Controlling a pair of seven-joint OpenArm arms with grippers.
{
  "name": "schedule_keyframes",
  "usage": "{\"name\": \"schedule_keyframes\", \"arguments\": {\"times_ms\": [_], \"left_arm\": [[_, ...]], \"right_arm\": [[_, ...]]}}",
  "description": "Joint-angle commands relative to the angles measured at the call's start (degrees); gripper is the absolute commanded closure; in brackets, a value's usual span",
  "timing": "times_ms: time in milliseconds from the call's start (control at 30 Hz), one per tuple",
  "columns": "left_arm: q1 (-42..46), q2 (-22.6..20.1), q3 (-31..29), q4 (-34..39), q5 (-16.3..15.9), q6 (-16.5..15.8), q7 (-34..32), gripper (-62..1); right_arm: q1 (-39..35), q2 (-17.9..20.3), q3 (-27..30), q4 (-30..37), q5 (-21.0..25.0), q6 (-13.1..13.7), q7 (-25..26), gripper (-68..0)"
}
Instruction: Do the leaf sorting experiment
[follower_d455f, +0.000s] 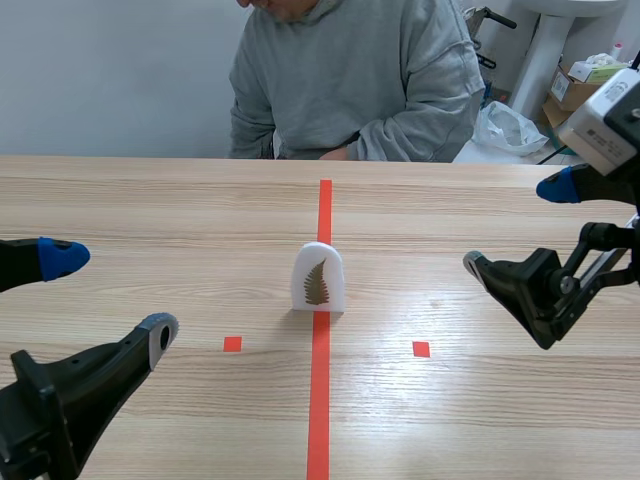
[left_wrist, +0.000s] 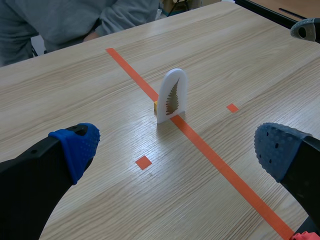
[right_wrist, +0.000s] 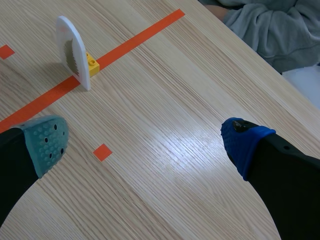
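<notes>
A white arched card with a brown fern leaf printed on it (follower_d455f: 318, 278) stands upright on the orange centre line. In the left wrist view the leaf card (left_wrist: 172, 96) is well ahead of my gripper, with a small yellow block behind its base. In the right wrist view the card (right_wrist: 73, 50) shows edge-on with the yellow block (right_wrist: 91, 63) at its foot. My left gripper (follower_d455f: 105, 298) hovers open at the near left, nothing between its fingers. My right gripper (follower_d455f: 515, 228) is open at the right, raised above the table and holding nothing.
A person in a grey hoodie (follower_d455f: 355, 75) sits across the table, forearms resting at its far edge. Boxes and a plastic bag (follower_d455f: 510, 128) lie beyond the table's far right corner.
</notes>
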Motion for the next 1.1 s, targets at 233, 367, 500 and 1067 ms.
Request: {"name": "schedule_keyframes", "arguments": {"times_ms": [233, 367, 500, 1067], "left_arm": [[0.0, 0.4, -0.4, 1.2, -0.3, -0.1, -0.5, -62.3], [0.0, 0.4, -0.4, 1.2, -0.3, -0.1, -0.2, -62.3], [0.0, 0.4, -0.4, 1.2, -0.3, -0.1, 1.0, -62.3], [0.0, 2.0, -0.4, 1.2, -0.3, -0.1, 2.2, -62.3]], "right_arm": [[0.5, -2.1, 0.7, 0.5, -2.3, -0.5, -3.5, -63.4], [0.5, -2.1, 0.7, 0.5, -4.1, -0.6, -5.6, -63.4], [2.5, -2.1, 0.7, 0.4, -6.4, -0.6, -7.7, -63.4], [36.4, -5.3, -19.1, -26.9, -7.3, 17.5, -7.2, -63.4]]}}
